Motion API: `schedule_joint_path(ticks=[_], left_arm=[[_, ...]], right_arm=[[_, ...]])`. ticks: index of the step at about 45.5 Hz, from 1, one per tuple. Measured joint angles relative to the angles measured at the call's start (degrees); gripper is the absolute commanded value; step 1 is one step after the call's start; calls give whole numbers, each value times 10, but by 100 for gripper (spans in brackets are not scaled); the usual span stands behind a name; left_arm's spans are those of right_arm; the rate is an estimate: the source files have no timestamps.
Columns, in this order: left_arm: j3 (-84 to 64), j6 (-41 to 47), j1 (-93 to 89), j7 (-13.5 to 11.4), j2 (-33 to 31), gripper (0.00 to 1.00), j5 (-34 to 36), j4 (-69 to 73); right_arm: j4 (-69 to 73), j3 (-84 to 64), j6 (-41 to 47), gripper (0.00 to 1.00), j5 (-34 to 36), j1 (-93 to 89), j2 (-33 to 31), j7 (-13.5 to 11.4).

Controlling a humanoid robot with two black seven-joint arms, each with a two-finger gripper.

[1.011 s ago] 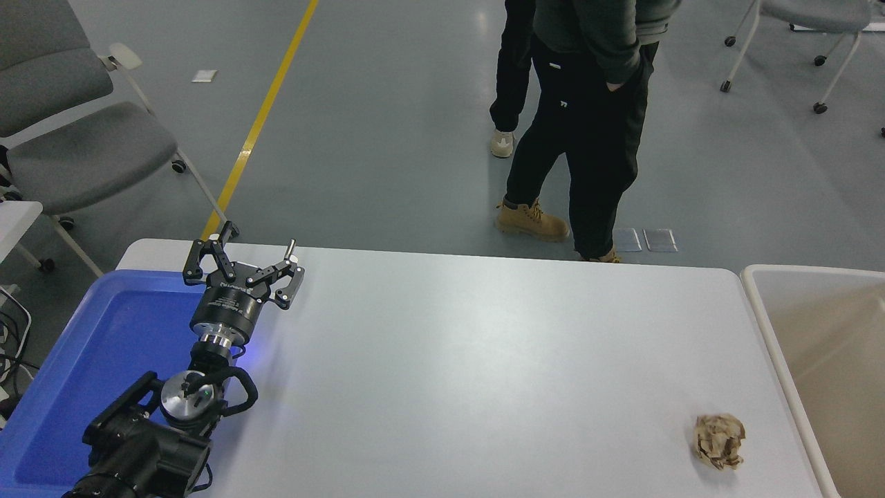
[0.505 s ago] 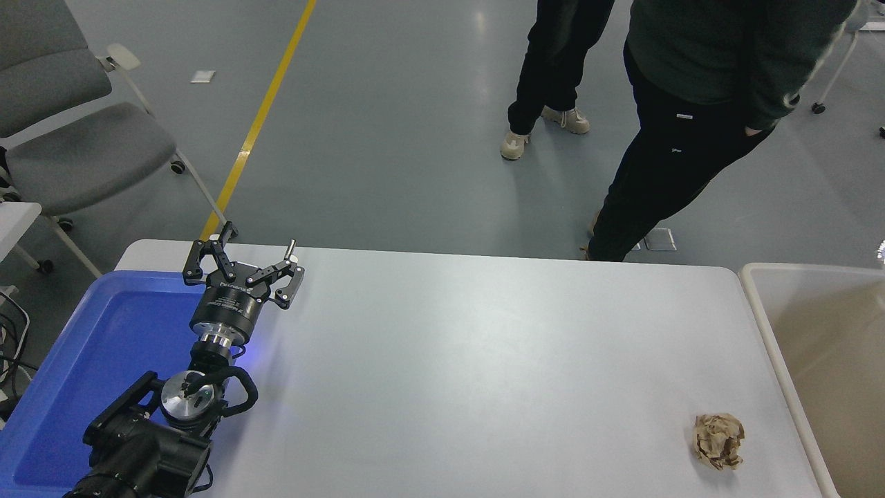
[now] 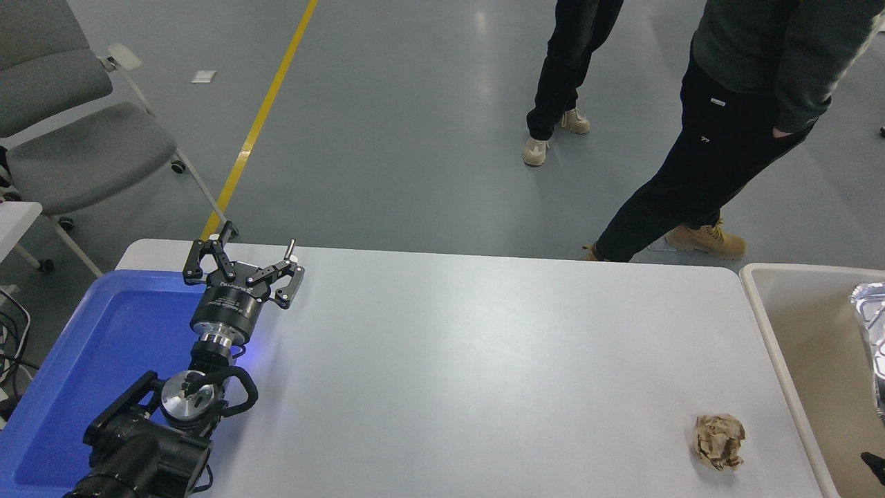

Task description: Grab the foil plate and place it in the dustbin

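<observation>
The foil plate (image 3: 871,325) shows only as a shiny crinkled silver piece at the picture's right edge, over the inside of the beige dustbin (image 3: 760,311); most of it is cut off. A small black part of my right arm (image 3: 873,465) pokes in at the lower right corner, below the plate; I cannot tell whether it touches or holds the plate. My left gripper (image 3: 249,250) is open and empty, parked at the left over the far corner of the blue tray.
A crumpled brown paper ball (image 3: 719,441) lies on the white table (image 3: 470,360) near the dustbin. A shallow blue tray (image 3: 104,346) sits at the left. Two people (image 3: 733,131) stand beyond the far edge. A grey chair (image 3: 76,145) stands at far left.
The foil plate has come into view at the right edge over the dustbin, and a black arm part at the lower right corner. The people have stepped to the right. The left arm is still.
</observation>
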Motion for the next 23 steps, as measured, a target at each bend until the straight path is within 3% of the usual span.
schedule_joint_path(ticks=[1,3,4,5,23], left_arm=[[0,0,0,0,0,99,0,0],[0,0,0,0,0,99,0,0],[0,0,0,0,0,99,0,0],[0,0,0,0,0,99,0,0],[0,-1,0,0,0,99,0,0]], right_arm=[[0,0,0,13,0,0,1,0],[0,1,0,46,0,-1,2,0],[0,2,0,85,0,-2,2,1],[0,3,0,100,0,-2,3,1],[1,4,5,100,1,0,4,2]])
